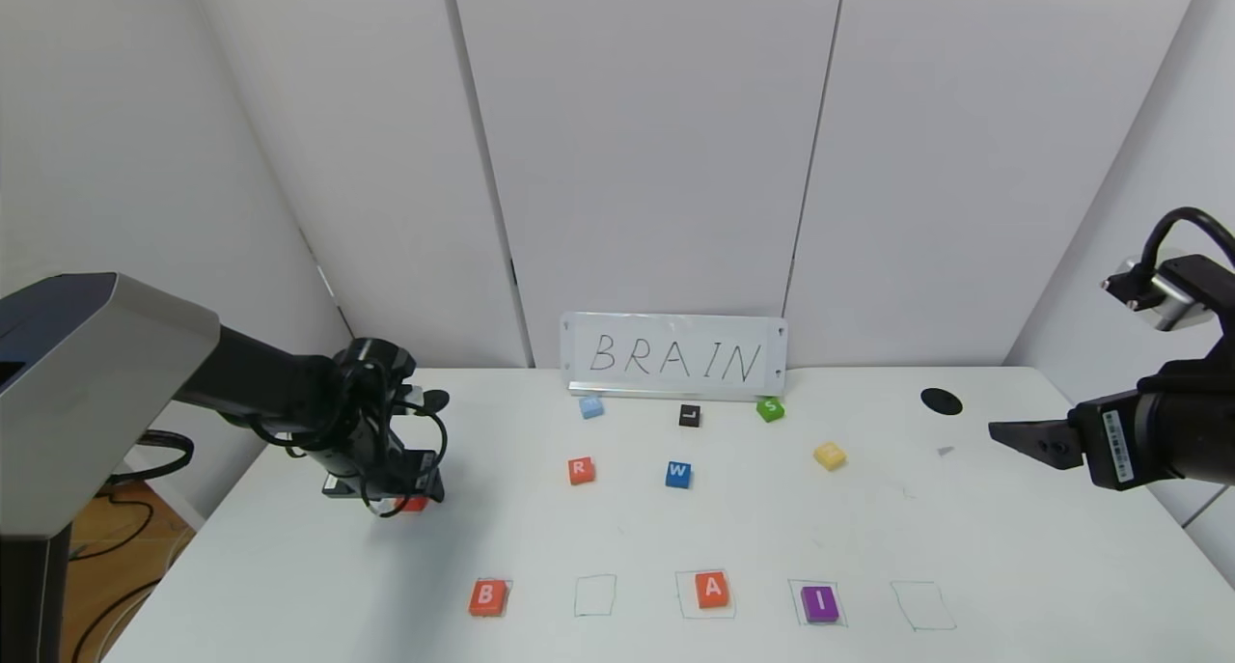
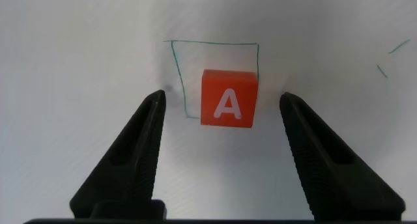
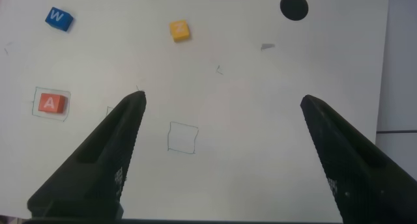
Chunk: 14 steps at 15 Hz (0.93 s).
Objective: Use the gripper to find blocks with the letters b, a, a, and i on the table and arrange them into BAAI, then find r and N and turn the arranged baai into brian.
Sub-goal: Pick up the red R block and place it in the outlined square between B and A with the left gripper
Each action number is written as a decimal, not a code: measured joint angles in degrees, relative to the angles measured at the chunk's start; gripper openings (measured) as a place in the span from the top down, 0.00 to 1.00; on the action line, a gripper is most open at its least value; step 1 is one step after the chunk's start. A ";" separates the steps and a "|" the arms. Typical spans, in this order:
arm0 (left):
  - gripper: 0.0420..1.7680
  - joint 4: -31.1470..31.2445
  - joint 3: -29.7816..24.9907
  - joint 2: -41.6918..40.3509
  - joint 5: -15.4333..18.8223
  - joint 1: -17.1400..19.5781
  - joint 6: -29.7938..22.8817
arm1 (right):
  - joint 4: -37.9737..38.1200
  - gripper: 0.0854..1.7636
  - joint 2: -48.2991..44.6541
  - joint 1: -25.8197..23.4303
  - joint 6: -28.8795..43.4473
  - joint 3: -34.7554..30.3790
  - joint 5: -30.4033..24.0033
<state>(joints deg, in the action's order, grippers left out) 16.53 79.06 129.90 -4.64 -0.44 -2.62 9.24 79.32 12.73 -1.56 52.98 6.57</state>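
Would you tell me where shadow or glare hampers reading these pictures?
Head view: even light, no glare; the left arm throws a soft shadow on the table, and the left tool hides most of the A block. Left wrist view: only a faint shadow beside that block, its letter plain. Right wrist view: the yellow block's letter is too pale to read.

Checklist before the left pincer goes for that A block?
1. Left pincer open: ok.
2. A block between its fingers, touching neither: ok.
3. A block face up, letter readable: ok.
4. A block inside the drawn square under it: not ok, it crosses the line.
5. Empty outline between the B block and the second A block: ok.
6. Right pincer open, off at the table's right side: ok.
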 joint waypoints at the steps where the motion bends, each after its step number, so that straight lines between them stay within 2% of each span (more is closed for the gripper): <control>1: 0.26 -0.02 0.07 -0.24 0.00 0.00 -0.16 | 0.00 0.03 0.00 0.00 0.01 0.00 0.02; 5: 0.17 0.22 0.11 -2.51 -0.02 -0.29 -0.72 | 0.00 0.03 0.00 0.39 0.04 -0.04 0.02; 8: 0.12 2.02 1.21 -5.14 -0.15 -1.60 -4.62 | 0.00 0.03 -0.13 0.55 0.09 -0.10 0.00; 10: 0.10 6.27 2.91 -6.42 -0.15 -2.91 -6.84 | 0.00 0.03 -0.24 0.59 0.09 -0.15 0.05; 14: 0.07 15.48 8.92 -7.96 -0.20 -7.41 -15.77 | -0.02 0.03 -0.46 0.69 0.09 -0.15 0.00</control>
<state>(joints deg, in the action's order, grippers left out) 32.01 87.98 121.94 -4.84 -7.85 -18.40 9.22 78.86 13.42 -1.48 52.83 6.57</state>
